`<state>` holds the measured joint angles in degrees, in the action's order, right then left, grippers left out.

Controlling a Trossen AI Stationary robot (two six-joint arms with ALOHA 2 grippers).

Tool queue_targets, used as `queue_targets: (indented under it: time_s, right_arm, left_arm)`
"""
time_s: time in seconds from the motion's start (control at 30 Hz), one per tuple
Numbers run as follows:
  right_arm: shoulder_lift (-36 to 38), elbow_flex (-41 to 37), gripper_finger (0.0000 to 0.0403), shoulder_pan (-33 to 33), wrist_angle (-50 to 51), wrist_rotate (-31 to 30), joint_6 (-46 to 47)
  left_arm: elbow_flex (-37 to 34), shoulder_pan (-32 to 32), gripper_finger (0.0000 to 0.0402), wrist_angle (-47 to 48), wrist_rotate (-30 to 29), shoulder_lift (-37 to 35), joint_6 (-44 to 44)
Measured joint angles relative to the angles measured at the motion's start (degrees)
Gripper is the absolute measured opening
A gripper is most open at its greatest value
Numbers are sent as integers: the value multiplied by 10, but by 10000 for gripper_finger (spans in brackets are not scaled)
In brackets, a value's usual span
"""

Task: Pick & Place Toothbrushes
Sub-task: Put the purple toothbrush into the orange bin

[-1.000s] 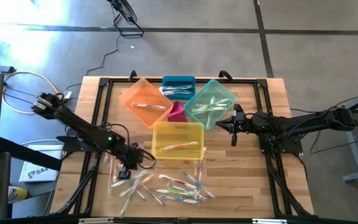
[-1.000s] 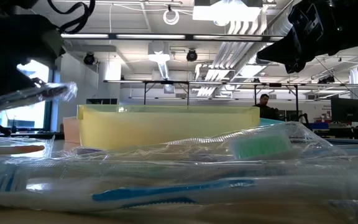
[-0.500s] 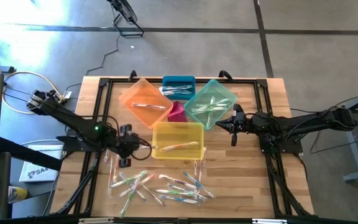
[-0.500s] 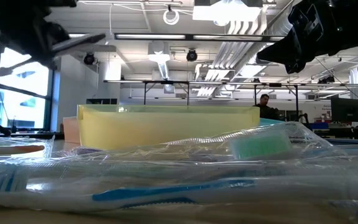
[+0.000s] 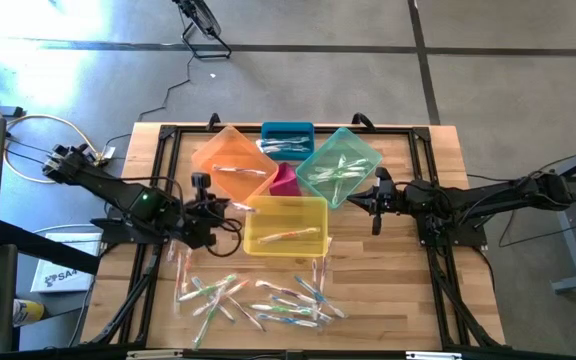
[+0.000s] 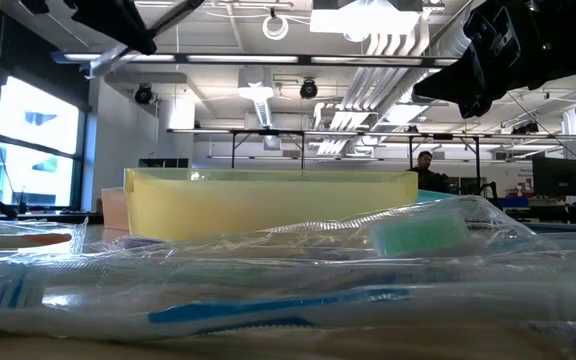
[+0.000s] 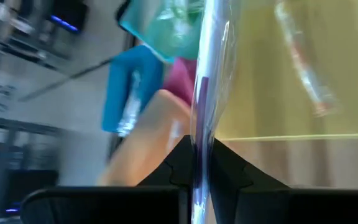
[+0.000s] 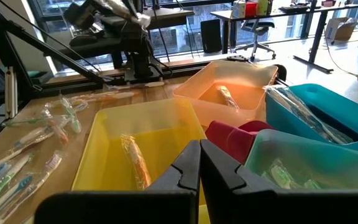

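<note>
Table (image 5: 418, 290); left pincer (image 7: 199, 167) pinching toothbrush (image 7: 209, 74).

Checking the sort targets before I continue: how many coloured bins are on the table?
5, clustered mid-table: orange bin, blue bin, green bin, yellow bin, and a small pink bin wedged between them, largely hidden.

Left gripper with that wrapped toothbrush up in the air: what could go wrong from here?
1. The left gripper pinches the wrapped toothbrush by one end only; the slick clear wrapper could slide out before the drop.
2. It hangs beside the yellow bin, next to the orange bin; the bins stand tightly packed, so a slightly off release may land it in the wrong one or on a rim.
3. The shut right gripper waits close to the green bin, which a crossing move could bump.
</note>
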<state>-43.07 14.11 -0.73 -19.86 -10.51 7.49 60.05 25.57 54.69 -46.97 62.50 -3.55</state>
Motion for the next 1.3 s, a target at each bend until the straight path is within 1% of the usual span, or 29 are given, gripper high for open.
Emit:
queue_targets:
  time_s: [0.07,0.17,0.3,0.6,0.7,0.83,1.0,1.13,1.3]
  right_arm:
    - [0,0,2,0,0,0,0]
    - [0,0,2,0,0,0,0]
    - [0,0,2,0,0,0,0]
    - [0,0,2,0,0,0,-2]
    - [0,0,2,0,0,0,-2]
    - [0,0,2,0,0,0,-2]
    - [0,0,2,0,0,0,-2]
    - [0,0,2,0,0,0,-2]
    - [0,0,2,0,0,0,-2]
  left_arm:
    - [0,-16,22,0,-2,0,14]
    - [0,-54,22,0,20,0,15]
    - [0,-121,22,0,48,0,37]
    - [-1,-276,22,-5,107,0,125]
    - [-19,-321,22,-31,133,0,154]
    - [-61,-372,22,-87,169,0,196]
    - [-126,-422,22,-170,207,0,266]
    - [-160,-457,22,-204,251,0,317]
    - [-185,-506,22,-266,322,0,330]
